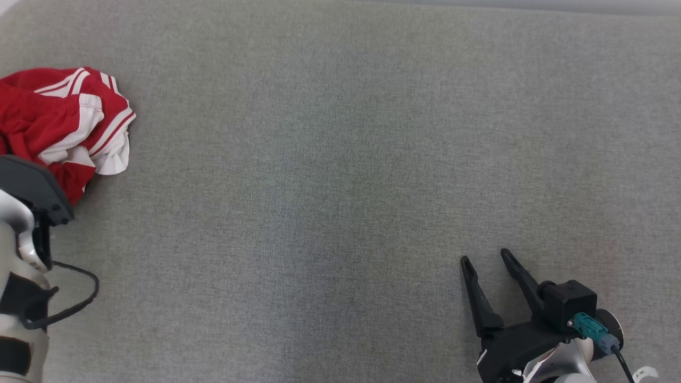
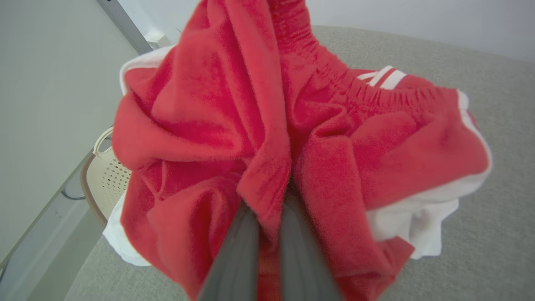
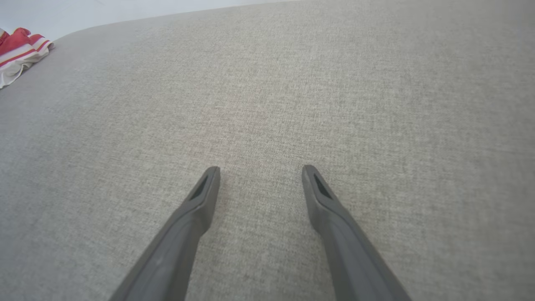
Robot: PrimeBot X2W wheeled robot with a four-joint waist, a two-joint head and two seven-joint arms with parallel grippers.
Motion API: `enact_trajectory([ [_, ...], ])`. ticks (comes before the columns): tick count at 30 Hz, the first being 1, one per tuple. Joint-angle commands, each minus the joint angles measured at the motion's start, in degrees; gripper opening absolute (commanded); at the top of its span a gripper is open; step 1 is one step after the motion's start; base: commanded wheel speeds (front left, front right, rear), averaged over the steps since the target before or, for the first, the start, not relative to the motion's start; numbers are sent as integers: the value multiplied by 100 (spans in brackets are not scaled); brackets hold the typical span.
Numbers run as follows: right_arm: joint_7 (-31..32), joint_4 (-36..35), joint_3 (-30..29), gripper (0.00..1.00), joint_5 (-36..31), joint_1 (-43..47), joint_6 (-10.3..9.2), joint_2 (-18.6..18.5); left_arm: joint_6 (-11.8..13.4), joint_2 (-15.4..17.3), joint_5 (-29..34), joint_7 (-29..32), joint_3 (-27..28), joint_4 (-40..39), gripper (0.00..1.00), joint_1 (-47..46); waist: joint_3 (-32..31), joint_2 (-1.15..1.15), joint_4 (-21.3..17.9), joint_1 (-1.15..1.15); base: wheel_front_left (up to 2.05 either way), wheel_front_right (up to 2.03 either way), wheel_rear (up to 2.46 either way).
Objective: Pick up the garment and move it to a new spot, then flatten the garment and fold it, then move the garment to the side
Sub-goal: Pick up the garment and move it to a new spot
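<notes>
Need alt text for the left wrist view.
The left claw is shut on a fold of a crumpled red garment with white trim, bunched close to the camera. A grey fabric surface lies behind it, and a pale perforated container sits beyond the surface's edge at left.

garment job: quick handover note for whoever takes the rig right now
Left hand: shut on a fold of the red and white garment.
Right hand: open and empty, over the bare grey surface, far from the garment.
Garment: a crumpled heap at the far left of the surface. I cannot tell if it is lifted off yet.
Done: the grasp is made.
Left: carry it to a new spot, flatten it, fold it, then move it to the side.
</notes>
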Motion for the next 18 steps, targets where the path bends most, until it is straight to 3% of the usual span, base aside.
enact_trajectory([
  [1,-12,72,15,100,64,-53,-12,-10,55,87,-16,-78,23,-5,0,51,-134,-2,-5,-1,0,0,0],
  [10,-304,527,168,100,388,-17,-12,-10,249,198,-95,-783,120,-294,0,146,-1007,-2,-14,-1,0,0,0],
  [18,-508,899,171,100,650,81,-12,-9,188,18,67,-1166,-157,-1086,0,126,-1763,-2,-200,-1,0,0,0],
])
